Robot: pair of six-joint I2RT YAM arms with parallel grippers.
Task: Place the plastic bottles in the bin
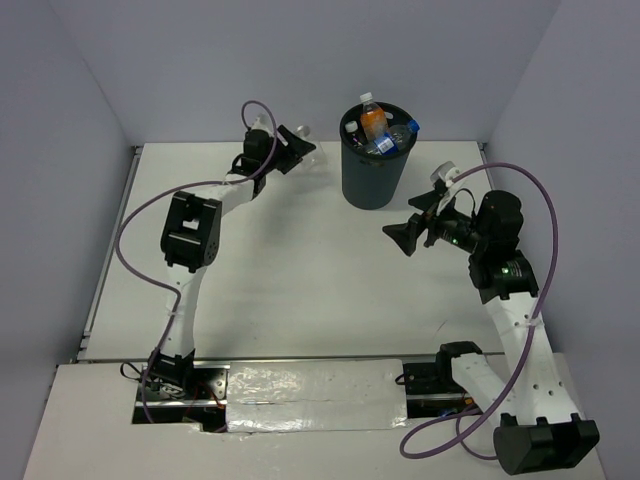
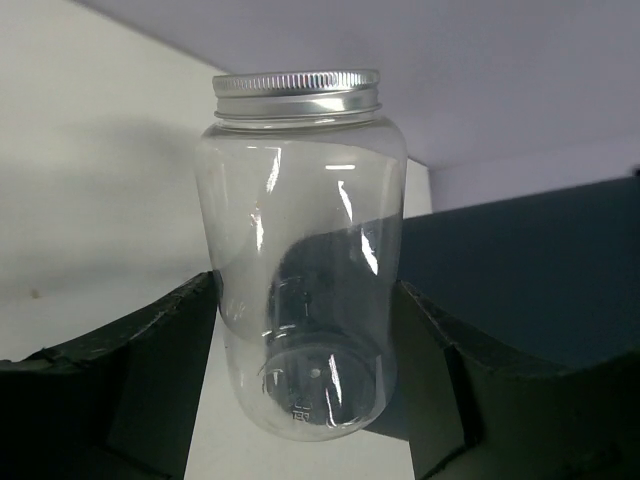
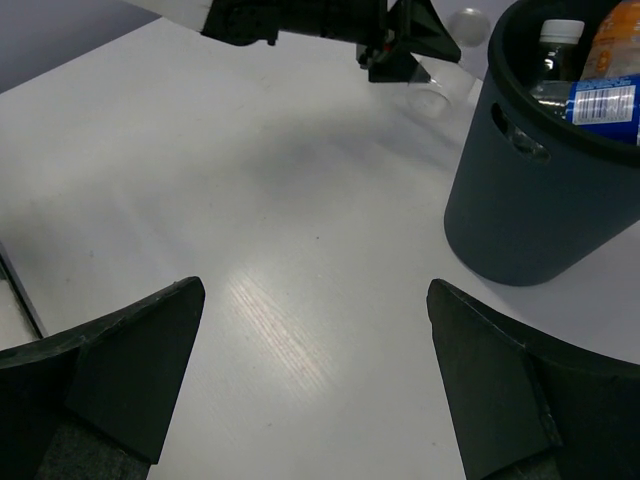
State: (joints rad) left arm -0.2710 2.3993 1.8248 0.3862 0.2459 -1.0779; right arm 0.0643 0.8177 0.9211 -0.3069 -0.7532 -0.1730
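— Top external view first. Where does the bin (image 1: 372, 185) stand?

— Far back on the table (image 1: 280, 290), right of the middle and upright. Several plastic bottles (image 1: 385, 142) poke up inside it, an orange bottle (image 1: 372, 122) among them.

— And the arms?

— The left gripper (image 1: 303, 148) reaches to the far edge, left of the bin and apart from it, with a clear wide bottle (image 1: 313, 152) at its tip. The right gripper (image 1: 410, 222) hovers near the bin's right side, fingers spread.

— Left wrist view?

— The clear wide bottle (image 2: 300, 230) fills the gap between the fingers (image 2: 130, 370). Its silver screw cap (image 2: 297, 90) points away and both its sides lie against them, so the jaws are clamped on it. It is held clear of the table.

— Right wrist view?

— The right gripper (image 3: 315, 290) stands wide, with only table (image 3: 250, 200) showing between the jaws. The bin (image 3: 520, 220) is near on the right. It holds a blue-labelled bottle (image 3: 605, 100), a white-capped bottle (image 3: 558, 40) and the orange bottle (image 3: 618, 30). Beyond, the left gripper (image 3: 410, 48) holds the clear wide bottle (image 3: 438, 92) left of the bin.
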